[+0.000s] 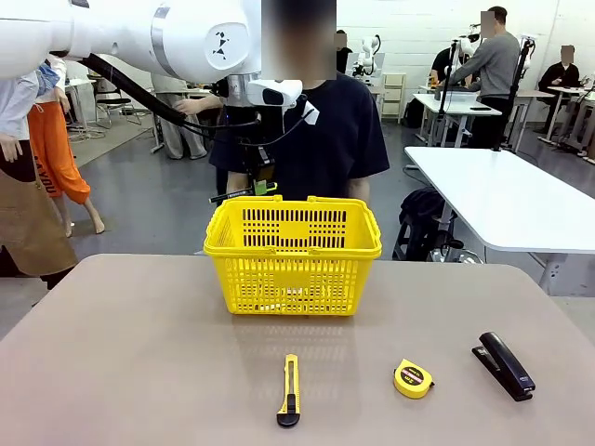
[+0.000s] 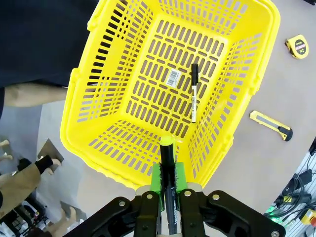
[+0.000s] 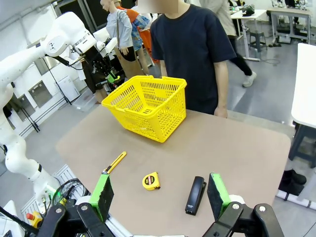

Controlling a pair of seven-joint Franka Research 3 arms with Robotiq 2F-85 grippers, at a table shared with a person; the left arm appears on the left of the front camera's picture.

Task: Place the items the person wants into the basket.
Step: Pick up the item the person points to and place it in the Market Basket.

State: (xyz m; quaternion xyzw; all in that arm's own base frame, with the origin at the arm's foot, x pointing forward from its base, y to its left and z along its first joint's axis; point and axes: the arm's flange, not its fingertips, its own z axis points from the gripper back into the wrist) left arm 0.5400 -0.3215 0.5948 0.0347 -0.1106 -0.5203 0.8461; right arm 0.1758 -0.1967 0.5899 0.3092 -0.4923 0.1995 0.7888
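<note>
Pen (image 2: pixel 167 153) clamped in my left jaws, basket (image 2: pixel 79 98) just beyond them.
It's light, slim and slippery. The stiff, heavier stapler (image 3: pixel 196 195) lies ahead of my open right jaws, and I'd take it across its body.

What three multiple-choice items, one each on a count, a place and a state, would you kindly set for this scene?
1. How many tools lie on the table?
A. three
B. one
C. five

2. Where is the white marker?
A. on the table
B. on a chair
C. on the floor of the basket

3. How is the left gripper?
A. open and empty
B. shut on the black pen
C. shut on a basket handle

Answers:
1 A: the utility knife, tape measure and stapler lie there.
2 C: the left wrist view shows it on the slotted floor.
3 B: the green pads clamp the pen above the basket.
</note>
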